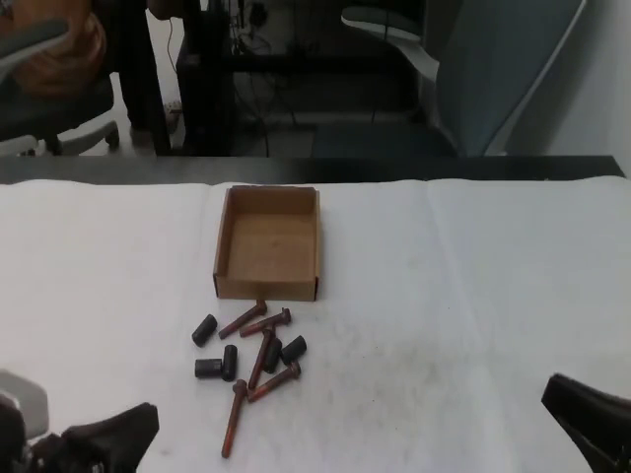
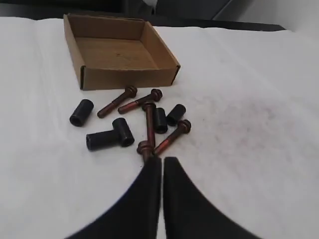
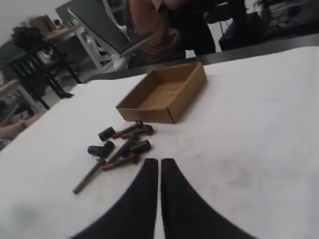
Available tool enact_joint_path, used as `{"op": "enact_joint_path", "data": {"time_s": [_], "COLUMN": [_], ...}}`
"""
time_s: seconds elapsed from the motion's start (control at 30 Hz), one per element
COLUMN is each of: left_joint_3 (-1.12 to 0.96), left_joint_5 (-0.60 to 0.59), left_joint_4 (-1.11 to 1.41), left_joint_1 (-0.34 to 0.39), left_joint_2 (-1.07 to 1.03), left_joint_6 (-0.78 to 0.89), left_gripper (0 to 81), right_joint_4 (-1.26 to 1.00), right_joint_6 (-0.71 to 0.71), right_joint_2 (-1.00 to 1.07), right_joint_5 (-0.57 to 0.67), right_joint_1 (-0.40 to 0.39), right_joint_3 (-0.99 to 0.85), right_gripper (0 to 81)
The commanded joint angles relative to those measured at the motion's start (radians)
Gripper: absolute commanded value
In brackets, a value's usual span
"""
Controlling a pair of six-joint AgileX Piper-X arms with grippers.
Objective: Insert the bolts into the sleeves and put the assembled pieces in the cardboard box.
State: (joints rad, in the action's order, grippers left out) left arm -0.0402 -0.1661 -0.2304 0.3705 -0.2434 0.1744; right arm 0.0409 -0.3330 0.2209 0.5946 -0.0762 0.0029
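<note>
The black two-fingered left gripper (image 2: 162, 160) sits low over the near edge of the white cloth-covered bench (image 1: 473, 296), its fingers pressed together on nothing. The black two-fingered right gripper (image 3: 159, 162) is closed and bare in the same way, well apart at the other near corner. Ahead of them, nearer the left one, a long copper-coloured metal bolt (image 1: 233, 419) lies flat with its head toward a loose cluster of copper-coloured bolts (image 1: 260, 357) and short black cylindrical sleeves (image 1: 208, 369). Two sleeves touch at a right angle, and a lone black sleeve (image 1: 204, 329) lies a little off to one side. Just beyond the farthest bolts stands the shallow brown cardboard box (image 1: 266, 287), open at the top
</note>
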Motion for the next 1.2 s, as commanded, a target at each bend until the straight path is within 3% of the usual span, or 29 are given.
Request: {"op": "enact_joint_path", "data": {"time_s": [0.0, 0.1, 0.17, 0.27, 0.33, 0.53, 0.73, 1.17], "left_joint_3": [-0.081, -0.171, -0.245, -0.367, -0.468, -0.754, -0.927, -1.006], "left_joint_5": [0.016, 0.068, 0.071, 0.088, 0.106, 0.119, 0.119, 0.194], "left_joint_4": [-0.004, -0.006, -0.036, -0.132, -0.21, -0.378, -0.429, -0.43], "left_joint_1": [0.0, 0.0, 0.0, 0.0, 0.0, -0.006, -0.042, -0.06], "left_joint_2": [-0.021, -0.102, -0.194, -0.384, -0.527, -0.991, -1.272, -1.537], "left_joint_6": [-0.012, 0.025, 0.003, -0.075, -0.107, -0.217, -0.318, -0.49], "left_gripper": [11.2, 24.5, 35.3, 55.7, 62.0, 62.2, 62.2, 59.2], "right_joint_4": [-0.061, -0.06, -0.052, -0.006, 0.037, 0.182, 0.186, 0.178], "right_joint_6": [-0.064, -0.142, -0.179, -0.168, -0.116, -0.104, -0.092, -0.077], "right_joint_2": [0.002, 0.002, 0.005, 0.02, 0.047, 0.175, 0.247, 0.247], "right_joint_5": [0.007, -0.031, -0.041, -0.067, -0.089, -0.072, -0.028, -0.036], "right_joint_1": [-0.043, -0.088, -0.117, -0.151, -0.165, -0.175, -0.175, -0.175], "right_joint_3": [-0.035, -0.081, -0.113, -0.182, -0.225, -0.343, -0.39, -0.39], "right_gripper": [22.8, 47.7, 46.9, 37.8, 35.4, 35.4, 35.4, 35.4]}}
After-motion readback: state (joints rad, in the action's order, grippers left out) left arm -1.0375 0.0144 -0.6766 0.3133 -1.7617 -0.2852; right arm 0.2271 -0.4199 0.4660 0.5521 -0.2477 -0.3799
